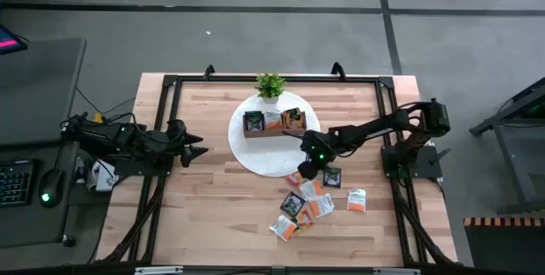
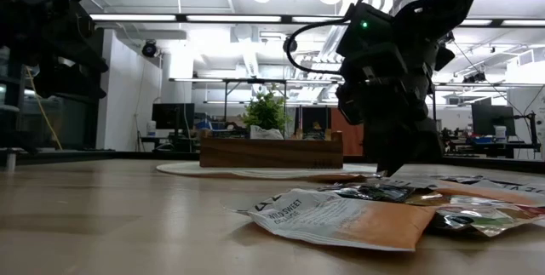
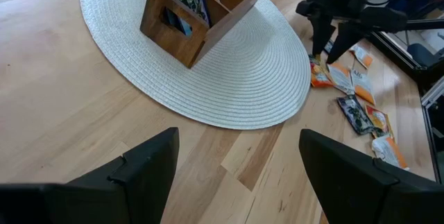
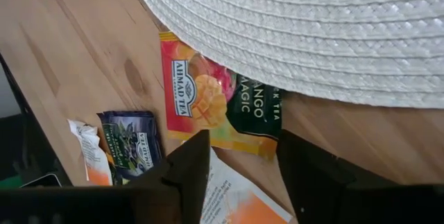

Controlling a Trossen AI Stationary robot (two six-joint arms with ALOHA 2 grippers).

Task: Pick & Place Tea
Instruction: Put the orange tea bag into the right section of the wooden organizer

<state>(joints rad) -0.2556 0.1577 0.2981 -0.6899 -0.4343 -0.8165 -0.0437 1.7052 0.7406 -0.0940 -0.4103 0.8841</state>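
The tea sachets lie loose in a pile [image 1: 302,207] on the wood near the table's near-right side. An orange mango sachet [image 4: 201,99] lies flat with one edge tucked under the white woven mat [image 4: 312,30]. My right gripper [image 4: 243,161] is open and points down over this sachet's free edge, one finger at each side. The same gripper [image 1: 303,173] stands at the mat's near edge. The wooden tray [image 1: 274,123] on the mat holds dark, white and orange sachets. My left gripper [image 1: 200,149] waits open at the table's left. My right gripper comes from above, pointing down, with its open fingers [image 4: 187,172] straddling the mango sachet's free edge [image 4: 229,144]. The sachet lies flat on the table. Whether the fingertips touch it, I cannot tell.
A small potted plant [image 1: 270,85] stands at the mat's far edge, behind the tray. A dark sachet [image 4: 132,144] and an orange-white one [image 4: 87,154] lie beside the gripper. Black frame rails [image 1: 255,77] run along the table's edges. Bare wood [image 1: 213,215] spreads at the near left.
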